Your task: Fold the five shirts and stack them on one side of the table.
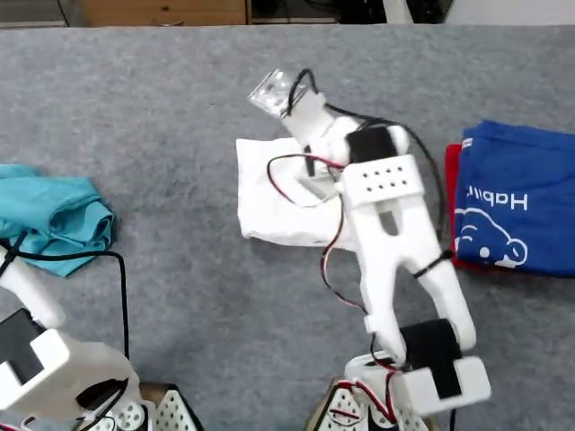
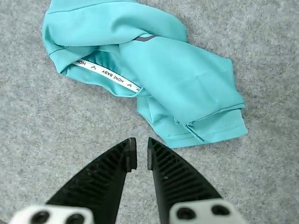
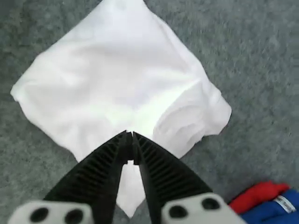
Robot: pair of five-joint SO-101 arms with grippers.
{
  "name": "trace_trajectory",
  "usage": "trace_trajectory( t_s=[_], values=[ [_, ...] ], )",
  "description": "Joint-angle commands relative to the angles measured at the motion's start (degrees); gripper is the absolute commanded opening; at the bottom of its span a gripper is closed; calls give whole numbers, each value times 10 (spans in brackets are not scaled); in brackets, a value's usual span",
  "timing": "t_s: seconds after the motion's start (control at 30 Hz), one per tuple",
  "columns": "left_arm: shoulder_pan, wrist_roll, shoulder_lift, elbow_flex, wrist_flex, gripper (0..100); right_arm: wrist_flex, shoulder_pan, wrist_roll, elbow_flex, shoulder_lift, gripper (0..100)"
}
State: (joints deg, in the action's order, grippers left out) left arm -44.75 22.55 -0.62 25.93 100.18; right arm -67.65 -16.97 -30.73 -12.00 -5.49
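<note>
**A:** Where was the right gripper (image 3: 130, 136)?

**B:** Directly over the white shirt (image 3: 107, 79), near its middle, with the fingers clenched tip to tip. I could not tell from that angle whether a pinch of cloth sat between them.

**A:** How would the step have gone best?

**B:** The white shirt lay as a rough folded square with one corner bulging, so I judged it ready for the stack. The grip should have taken a folded edge through all its layers. Then lift low and set it squarely on the blue shirt (image 1: 517, 197). That one lay on the red shirt (image 1: 452, 171), on the right arm's side of the white shirt.

**A:** And the other arm?

**B:** The left gripper (image 2: 141, 154) was well apart on the white shirt's other side. Its fingers were a crack apart with nothing between them, just short of the crumpled teal shirt (image 2: 177, 70), which was not yet folded.

**A:** Any writing?

**B:** There was white lettering (image 1: 503, 199) and a cartoon print (image 1: 490, 238) on the blue shirt, and a printed neck tape (image 2: 105, 73) inside the teal one. I left the words unread.
</note>
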Motion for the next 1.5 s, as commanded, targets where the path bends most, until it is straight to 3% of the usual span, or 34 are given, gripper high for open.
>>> trace_trajectory(
  t_s=[0.0,0.2,0.37,0.67,0.97,1.07,1.23,1.47],
  values=[
    [4,2,-23,0,6,55,40,-15,-1,-42,29,2],
    [3,1,-23,0,6,55,26,-14,-1,-96,108,2],
    [3,1,-25,-6,6,54,-1,-16,-1,-53,111,2],
    [-14,3,-28,-32,6,53,-23,-136,35,38,93,2],
    [-48,4,-28,-29,6,53,30,-191,56,55,271,2],
    [-55,4,-28,-28,6,53,-2,-187,68,110,298,2],
    [-56,4,-28,-28,6,53,-146,-156,66,237,276,2],
    [-55,4,-28,-28,6,53,-193,-23,63,363,273,3]
  ],
)
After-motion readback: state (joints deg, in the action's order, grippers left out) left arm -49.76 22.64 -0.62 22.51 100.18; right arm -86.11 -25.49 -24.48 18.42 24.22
